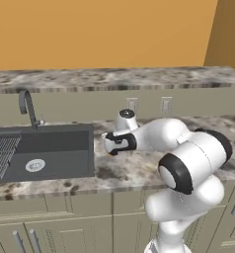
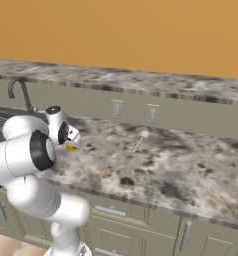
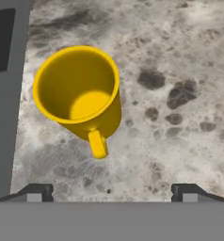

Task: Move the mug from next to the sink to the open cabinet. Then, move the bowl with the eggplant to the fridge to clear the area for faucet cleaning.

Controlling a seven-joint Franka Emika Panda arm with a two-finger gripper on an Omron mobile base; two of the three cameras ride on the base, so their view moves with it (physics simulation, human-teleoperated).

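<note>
The yellow mug stands upright on the speckled counter just right of the dark grey sink, its handle pointing toward the bottom of the hand view. My gripper hovers above it, open, with its two fingertips far apart and nothing between them; the mug lies left of their midline. From the right base view a sliver of the mug peeks out under my hand. The gooseneck faucet rises behind the sink. The open cabinet, bowl, eggplant and fridge are out of view.
Two wall outlets sit on the backsplash behind the counter. A small pale stick-like thing lies on the counter to the right. The sink's ribbed drainer is at far left. A raised marble ledge runs along the back.
</note>
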